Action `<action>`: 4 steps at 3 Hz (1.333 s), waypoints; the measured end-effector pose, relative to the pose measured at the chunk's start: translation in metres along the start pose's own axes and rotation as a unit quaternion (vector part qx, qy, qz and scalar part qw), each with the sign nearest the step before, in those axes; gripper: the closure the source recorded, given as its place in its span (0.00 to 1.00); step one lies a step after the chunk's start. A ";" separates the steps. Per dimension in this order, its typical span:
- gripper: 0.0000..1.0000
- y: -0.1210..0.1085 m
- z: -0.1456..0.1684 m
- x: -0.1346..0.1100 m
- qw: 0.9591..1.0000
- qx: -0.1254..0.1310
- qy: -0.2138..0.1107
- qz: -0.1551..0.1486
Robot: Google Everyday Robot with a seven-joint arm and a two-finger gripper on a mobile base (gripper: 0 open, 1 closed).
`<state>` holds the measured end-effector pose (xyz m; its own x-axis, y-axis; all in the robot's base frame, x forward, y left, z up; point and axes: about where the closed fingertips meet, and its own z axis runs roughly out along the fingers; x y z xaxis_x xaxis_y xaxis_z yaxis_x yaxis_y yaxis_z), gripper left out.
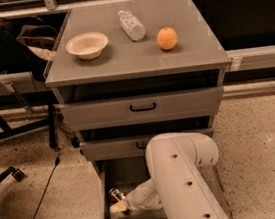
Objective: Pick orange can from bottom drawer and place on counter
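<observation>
The bottom drawer (103, 199) of the grey cabinet is pulled open. My white arm reaches down into it from the right. The gripper (119, 204) sits low at the drawer's left side. At its tip is a small object with a shiny end, which looks like the orange can (114, 194); most of the can is hidden by the gripper. The counter (136, 58) is the cabinet's flat grey top, well above the gripper.
On the counter stand a white bowl (87, 45), a clear plastic bottle (131, 25) lying on its side and a round orange fruit (167, 38). The two upper drawers (142, 108) stick out slightly above the gripper. Chair legs and a cable (36, 205) lie at the left.
</observation>
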<state>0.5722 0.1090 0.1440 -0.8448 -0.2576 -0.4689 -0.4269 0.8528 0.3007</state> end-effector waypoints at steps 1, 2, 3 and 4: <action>0.00 0.000 0.001 -0.001 1.000 0.002 -0.002 -0.001; 0.00 0.003 0.004 -0.001 0.999 -0.013 -0.004 -0.034; 0.00 0.004 0.009 -0.001 0.998 -0.015 -0.006 -0.053; 0.00 0.003 0.014 0.003 0.999 -0.011 -0.004 -0.051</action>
<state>0.5732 0.1168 0.1324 -0.7948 -0.3386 -0.5036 -0.5169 0.8125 0.2695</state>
